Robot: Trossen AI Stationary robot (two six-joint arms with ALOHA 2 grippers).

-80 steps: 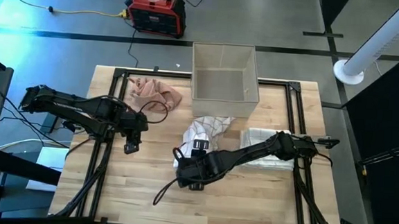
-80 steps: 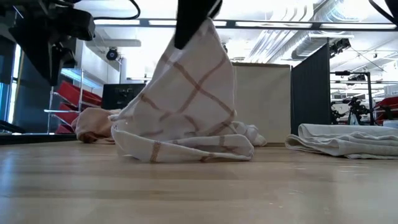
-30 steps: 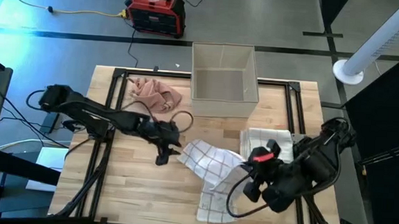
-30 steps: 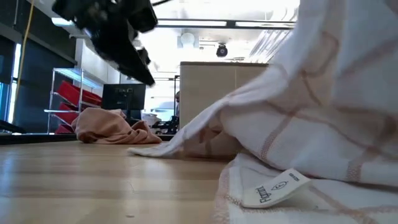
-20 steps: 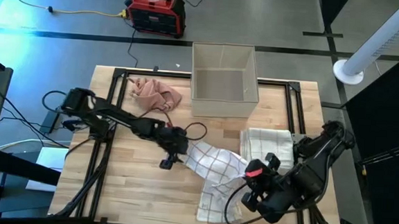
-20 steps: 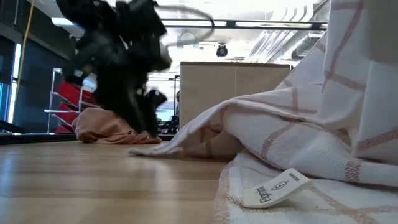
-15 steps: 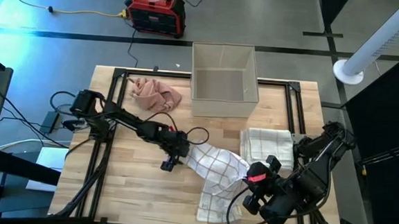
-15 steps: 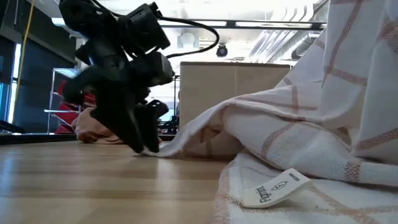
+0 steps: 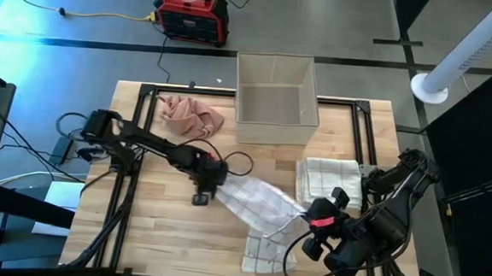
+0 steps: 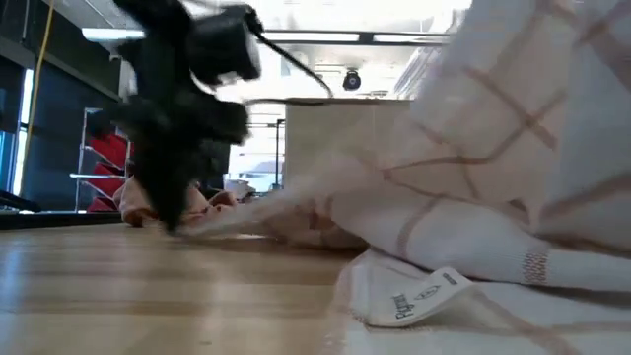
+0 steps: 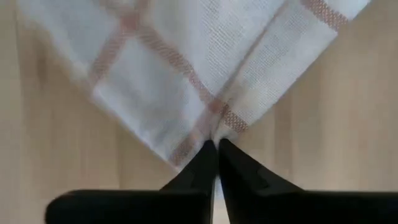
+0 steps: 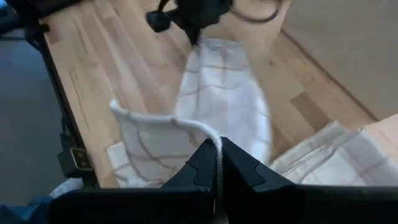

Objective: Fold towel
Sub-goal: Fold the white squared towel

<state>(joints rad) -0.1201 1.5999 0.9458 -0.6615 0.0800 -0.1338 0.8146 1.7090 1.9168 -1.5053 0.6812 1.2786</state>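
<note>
A white towel with thin brown checks (image 9: 255, 198) is stretched across the middle of the table between my two grippers. My left gripper (image 9: 211, 190) points steeply down at the towel's left corner and is shut on it; the left wrist view shows it (image 11: 216, 163). My right gripper (image 9: 303, 218) is raised over the table's near right part and shut on the towel's other end, seen in its wrist view (image 12: 216, 163). In the low view the towel (image 10: 473, 168) fills the right side, and its label (image 10: 414, 296) lies on the cloth. My left gripper pinches the towel's pointed corner (image 11: 217, 132) between its two fingers, coming from above and pointing steeply down. That corner sits at table level. One layer or several, I cannot tell. My right gripper pinches a rolled edge of the towel (image 12: 208, 134) between its fingers, slanting down from the near right. This end is lifted off the table. The cloth runs from here toward my left gripper, and a loose part (image 9: 260, 257) lies on the wood.
A folded white towel (image 9: 329, 179) lies at the right, beside my right arm. An open beige box (image 9: 276, 101) stands at the far middle, and a crumpled pink cloth (image 9: 192, 116) lies at the far left. Bare wood (image 9: 163, 236) shows at the near left.
My left gripper has tipped from slanting to steeply downward, come down onto the towel's left corner and shut on it. The cloth between the two grippers now lies drawn out straighter than before. My right gripper has shut on its end of the towel and lifted it toward the near right.
</note>
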